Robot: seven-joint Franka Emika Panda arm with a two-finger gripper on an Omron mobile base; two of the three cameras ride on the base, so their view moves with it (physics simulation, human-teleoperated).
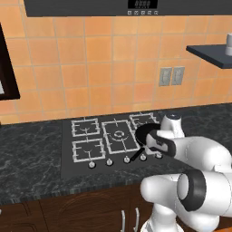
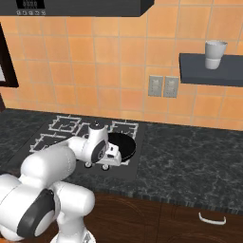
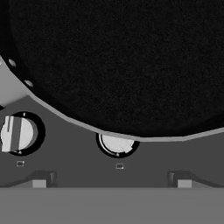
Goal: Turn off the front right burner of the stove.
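Knob (image 3: 116,144): small, rigid, smooth metal, half under the pan (image 3: 113,61) rim; pinch across its disc.
Gripper (image 3: 111,183): released, tips at 6 o'clock of the knob.

Arm bent forward, wrist down, fingers (image 3: 39,183) spread apart.

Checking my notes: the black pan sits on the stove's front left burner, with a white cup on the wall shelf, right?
Not quite: the left base view shows the pan on the stove at its front right; the cup on the shelf is right.
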